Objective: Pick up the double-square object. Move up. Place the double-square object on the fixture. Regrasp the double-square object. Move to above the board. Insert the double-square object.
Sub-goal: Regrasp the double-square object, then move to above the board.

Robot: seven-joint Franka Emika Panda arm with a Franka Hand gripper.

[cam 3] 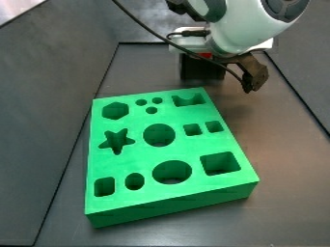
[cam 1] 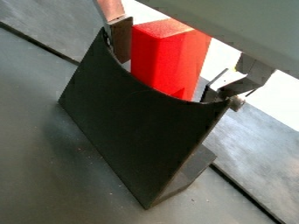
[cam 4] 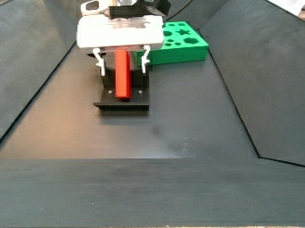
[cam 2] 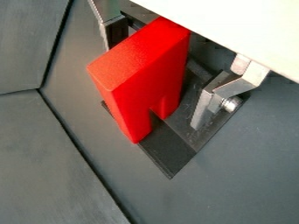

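The red double-square object [cam 1: 163, 57] stands upright in the notch of the dark grey fixture [cam 1: 128, 122]. It also shows in a wrist view [cam 2: 135, 74] and a side view [cam 4: 121, 71]. My gripper [cam 1: 173, 68] straddles it, jaws open, with a gap between the block and the fingers [cam 2: 214, 98]. In a side view the gripper [cam 4: 121, 64] hangs over the fixture [cam 4: 123, 101]. The green board [cam 3: 161, 145] lies in front of the fixture [cam 3: 200, 68]; the arm hides the block there.
The board [cam 4: 185, 40] lies just beyond and to the right of the fixture in a side view. Raised dark walls [cam 4: 36, 80] run along both sides of the grey floor [cam 4: 167, 142].
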